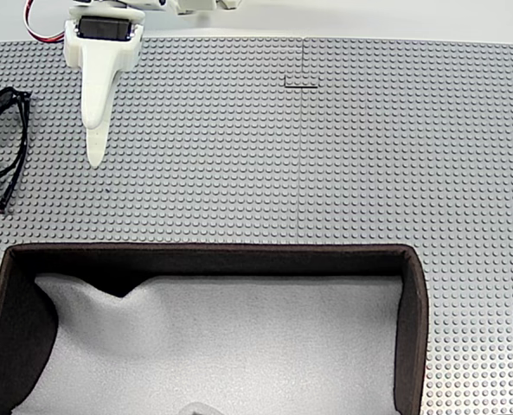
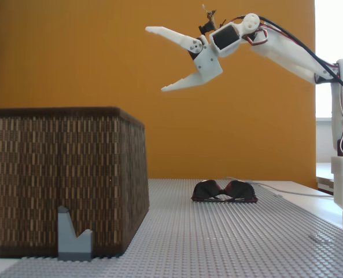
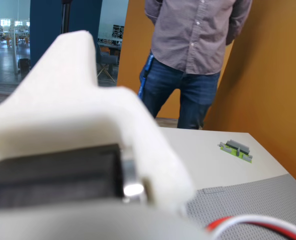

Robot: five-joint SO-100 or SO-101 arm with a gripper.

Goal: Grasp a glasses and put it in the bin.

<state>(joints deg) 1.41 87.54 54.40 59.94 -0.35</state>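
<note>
My gripper [image 2: 155,59] hangs wide open, holding nothing, high over the studded baseplate [image 1: 325,156]. The glasses [image 1: 3,149] sit at its left edge in a fixed view, outside the bin [image 1: 412,320]. They look light, stiff and slippery, so I'd pinch the bridge.

Bright, even indoor light; shadows were faint.
In the wrist view the white plastic gripper [image 3: 83,150] loomed badly blurred, while daylight glared through the window [image 2: 335,58] at left.
</note>
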